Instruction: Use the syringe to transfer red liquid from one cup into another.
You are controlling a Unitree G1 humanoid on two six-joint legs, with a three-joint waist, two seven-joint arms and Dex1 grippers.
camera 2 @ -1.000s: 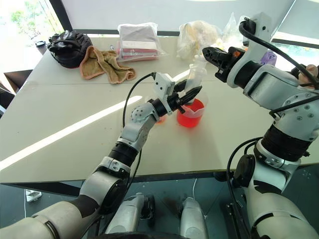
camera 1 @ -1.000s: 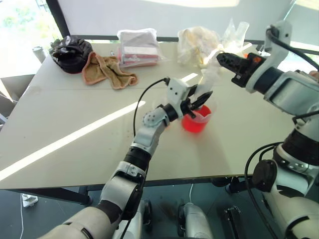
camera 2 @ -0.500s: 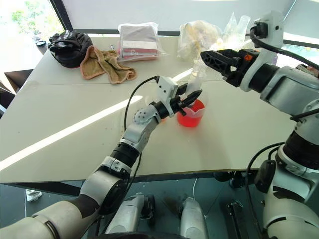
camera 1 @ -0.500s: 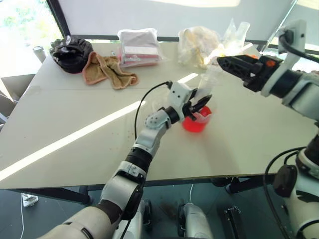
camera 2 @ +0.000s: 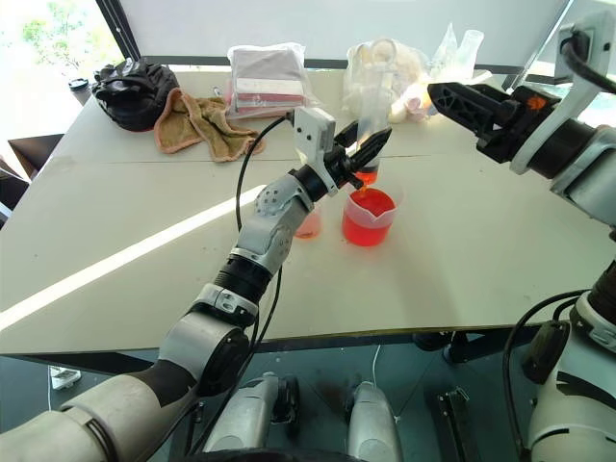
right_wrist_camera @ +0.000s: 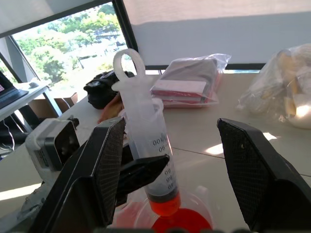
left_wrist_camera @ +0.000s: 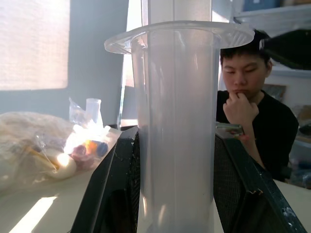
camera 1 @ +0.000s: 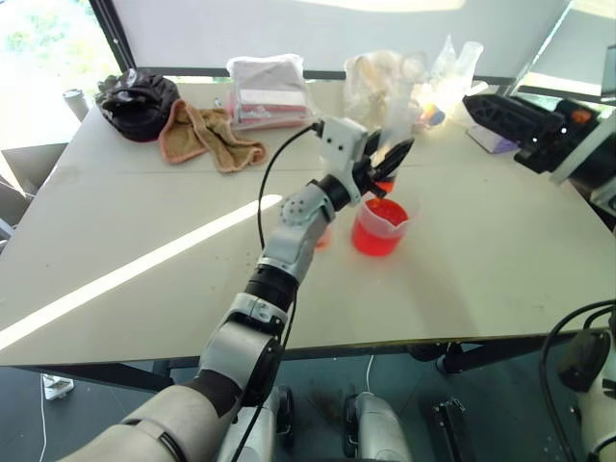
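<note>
Right wrist view shows the long clear plastic syringe [right_wrist_camera: 154, 170] upright, its white plunger ending in a looped ring on top, printed graduations down the barrel and a short column of translucent red liquid [right_wrist_camera: 165, 206] in its lowest part. The left tool [camera 2: 364, 156] is clamped on the barrel with its two black fingers, holding the syringe just above the wide clear plastic beaker [camera 2: 368, 218], which has a pouring spout and is filled with vivid red. Beside the beaker, partly behind the left arm, stands the smaller, narrower clear cup [camera 2: 308, 226] with a pale orange-red tint low down. Both vessels sit on the smooth pale table [camera 2: 135, 279]. The right tool [right_wrist_camera: 170, 170] is spread wide, its textured black pads apart and holding nothing, off to the right of the syringe. At the far side of the table lie a crumpled tan towel [camera 1: 207, 135], a black bag [camera 1: 138, 101] and glossy clear plastic packets [camera 1: 268, 89].
</note>
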